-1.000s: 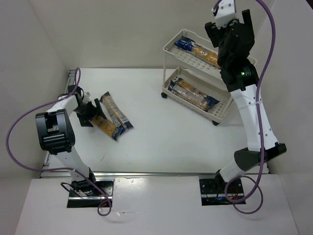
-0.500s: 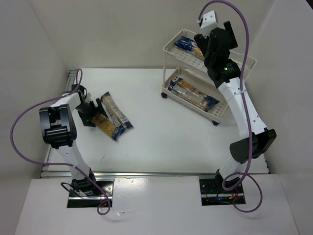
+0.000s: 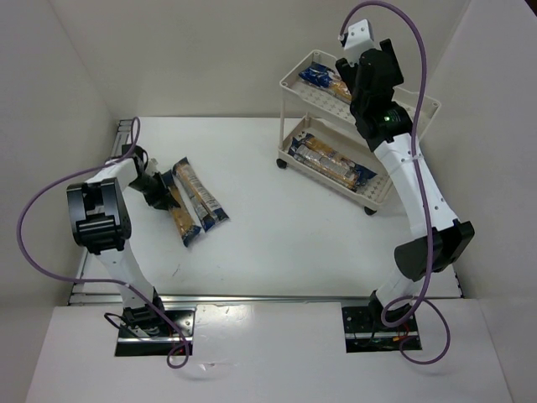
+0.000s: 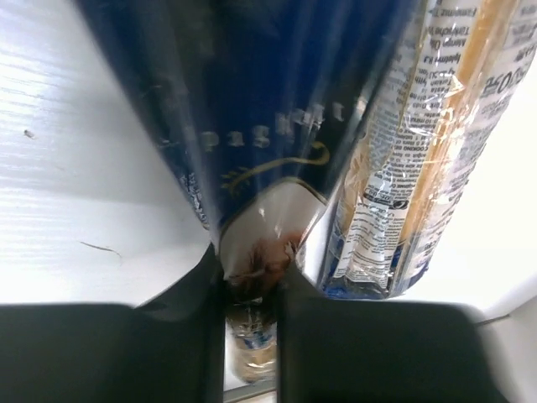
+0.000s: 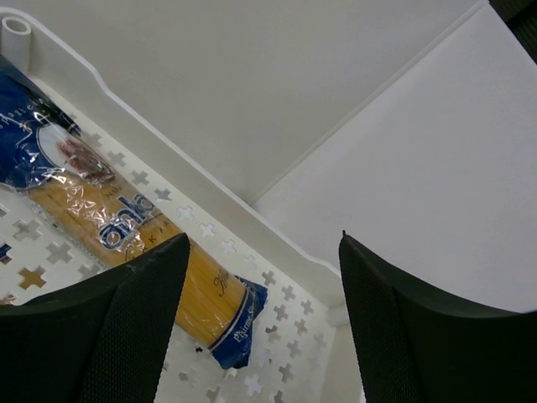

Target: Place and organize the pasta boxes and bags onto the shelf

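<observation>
My left gripper (image 3: 161, 190) (image 4: 252, 270) is shut on the dark blue end of a pasta packet (image 3: 181, 218) (image 4: 252, 109) that lies on the table at the left. Another packet (image 3: 201, 193) (image 4: 428, 143) lies right beside it. The cream two-tier shelf (image 3: 292, 82) stands at the back right. Its top tray holds one packet (image 3: 334, 84) (image 5: 126, 243), and more packets (image 3: 331, 159) lie in the bottom tray. My right gripper (image 3: 346, 82) (image 5: 260, 252) hangs open over the top tray (image 5: 210, 189), holding nothing.
White walls close in the table on the left, back and right. The shelf's right end sits close to the right wall. A metal rail (image 3: 126, 134) runs along the table's left edge behind my left gripper.
My left gripper has shut on the packet's end, and that packet has swung to lie straighter toward the front. My right arm moved left over the top tray and its jaws narrowed a little.
</observation>
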Controlling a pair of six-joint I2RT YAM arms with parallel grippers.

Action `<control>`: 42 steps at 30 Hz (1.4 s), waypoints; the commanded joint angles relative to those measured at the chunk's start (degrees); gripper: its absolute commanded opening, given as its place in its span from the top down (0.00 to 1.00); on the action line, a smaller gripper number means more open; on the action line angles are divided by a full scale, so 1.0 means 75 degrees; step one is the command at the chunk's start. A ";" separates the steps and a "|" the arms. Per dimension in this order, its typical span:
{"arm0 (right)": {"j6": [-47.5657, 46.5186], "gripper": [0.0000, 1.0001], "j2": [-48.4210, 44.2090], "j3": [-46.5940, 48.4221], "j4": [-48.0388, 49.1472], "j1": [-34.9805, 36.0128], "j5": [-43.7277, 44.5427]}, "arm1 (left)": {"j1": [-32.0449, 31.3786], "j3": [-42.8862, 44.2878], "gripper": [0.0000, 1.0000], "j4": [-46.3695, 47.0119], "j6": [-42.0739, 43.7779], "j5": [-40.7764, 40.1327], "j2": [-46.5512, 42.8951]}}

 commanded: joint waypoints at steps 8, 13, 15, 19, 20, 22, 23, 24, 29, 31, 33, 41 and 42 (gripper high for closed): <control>-0.0104 0.30 -0.0766 -0.0682 0.0205 0.0061 -0.0126 | -0.0176 -0.0252 1.00 0.0234 0.3126 -0.0843 -0.1352; -0.0105 0.30 -0.1000 -0.0752 0.0287 0.0061 -0.0266 | -0.0807 -0.0649 1.00 0.0993 0.5354 -0.2353 -0.3587; -0.0012 0.30 -0.1001 -0.0752 0.0287 0.0061 -0.0348 | -0.1113 -0.1140 1.00 0.1473 0.6453 -0.3089 -0.4153; -0.0011 0.30 -0.1164 -0.0682 0.0287 0.0061 -0.0419 | -0.2202 -0.1832 1.00 0.2236 0.8144 -0.4322 -0.5256; -0.0011 0.30 -0.1246 -0.0682 0.0287 0.0061 -0.0419 | -0.2749 -0.1962 1.00 0.2400 0.8507 -0.4557 -0.5385; -0.0011 0.30 -0.1328 -0.0682 0.0287 0.0061 -0.0419 | -0.3396 -0.2289 1.00 0.3148 0.9779 -0.5187 -0.5807; -0.0011 0.30 -0.1329 -0.0682 0.0287 0.0061 -0.0419 | -0.4072 -0.2639 1.00 0.3453 1.0252 -0.5308 -0.5947; -0.0011 0.30 -0.1434 -0.0682 0.0357 0.0061 -0.0350 | -0.4450 -0.2782 1.00 0.4071 1.0674 -0.5402 -0.6158; -0.0011 0.30 -0.1821 -0.0764 0.0428 0.0061 -0.0349 | -0.6853 -0.3112 1.00 0.6358 1.3553 -0.5393 -0.5868; -0.0082 0.30 -0.2031 -0.0962 0.0428 0.0061 -0.0419 | -0.7628 -0.2949 1.00 0.7636 1.4168 -0.5041 -0.4992; -0.0082 0.30 -0.2172 -0.1091 0.0498 0.0061 -0.0419 | -0.7956 -0.1909 1.00 0.8118 1.4603 -0.4572 -0.3754; -0.0339 0.30 -0.3179 -0.2251 0.0755 0.0061 -0.0419 | -0.8790 0.1045 1.00 0.8542 1.5413 -0.3434 -0.0842; -0.0340 0.30 -0.3274 -0.2368 0.0756 0.0061 -0.0419 | -0.8790 0.1350 1.00 0.8542 1.5413 -0.3353 -0.0375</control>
